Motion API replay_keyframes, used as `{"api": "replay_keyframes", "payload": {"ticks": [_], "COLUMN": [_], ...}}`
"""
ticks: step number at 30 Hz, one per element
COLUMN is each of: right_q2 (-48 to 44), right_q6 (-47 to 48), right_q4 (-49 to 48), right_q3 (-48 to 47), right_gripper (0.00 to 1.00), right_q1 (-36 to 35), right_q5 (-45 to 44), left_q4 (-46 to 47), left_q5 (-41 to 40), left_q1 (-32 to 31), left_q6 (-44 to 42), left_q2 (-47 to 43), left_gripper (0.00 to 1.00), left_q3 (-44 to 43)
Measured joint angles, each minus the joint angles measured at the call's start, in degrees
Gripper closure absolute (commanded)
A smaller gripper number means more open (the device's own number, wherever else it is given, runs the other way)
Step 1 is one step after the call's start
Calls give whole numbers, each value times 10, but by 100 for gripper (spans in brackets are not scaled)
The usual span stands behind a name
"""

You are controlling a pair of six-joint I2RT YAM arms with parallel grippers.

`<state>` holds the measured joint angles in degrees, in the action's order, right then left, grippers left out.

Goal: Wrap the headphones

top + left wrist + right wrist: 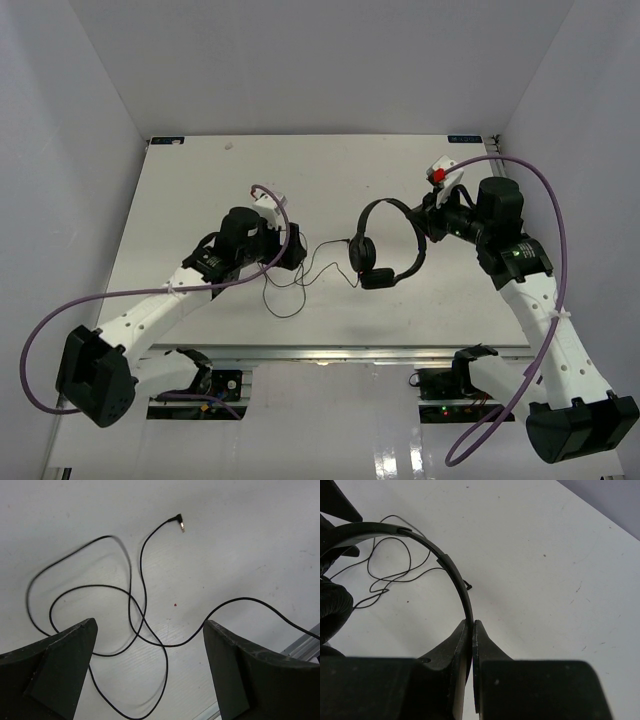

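Your right gripper (471,630) is pinched narrow on the headphones (388,240). Its two fingers are closed on the thin headband (455,575) with only the band's thickness between them. In the overhead view the headphones hang right of centre above the white table (200,180). The headband arches up and to the right into that gripper, and the two earcups (363,250) sit close together at the lower left of the arch. The earcups hang above the table. In the right wrist view one padded earcup shows at the left edge, and the band curves from the upper left down to the fingertips at bottom centre.

Your left gripper (150,670) stands wide and holds nothing, its fingers (65,665) well apart at the bottom corners of its wrist view. The thin black cord (130,605) lies on the table in loose, crossing loops that fill the middle of that view and pass across the gap between the fingers. One loop runs just beside the finger at lower left; you cannot tell whether it touches. The plug (181,524) lies free near the top centre. Seen from overhead, the cord trails left from the earcups toward the left gripper at centre-left of the frame.
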<state>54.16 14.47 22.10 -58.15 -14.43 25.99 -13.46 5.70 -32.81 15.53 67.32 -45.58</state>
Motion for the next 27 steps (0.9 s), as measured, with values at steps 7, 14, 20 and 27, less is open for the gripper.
{"api": "replay_keyframes", "payload": {"ticks": [7, 14, 20, 27], "right_q2": [12, 36, 47, 47], "right_q6": [4, 7, -5, -24], "right_q4": [19, 40, 49, 49], "right_q3": [-43, -61, -99, -115], "right_gripper": [92, 92, 92, 92], "right_q1": [10, 15, 26, 29], "right_q5": [67, 119, 141, 166], "left_q4": [60, 131, 204, 308], "left_q5": [79, 190, 221, 216], "left_q1": [-1, -27, -73, -75], "left_q6": [-52, -89, -121, -134], "left_q2": [-153, -182, -149, -77], "left_gripper": [2, 5, 6, 9], "left_q3": [52, 131, 177, 219]}}
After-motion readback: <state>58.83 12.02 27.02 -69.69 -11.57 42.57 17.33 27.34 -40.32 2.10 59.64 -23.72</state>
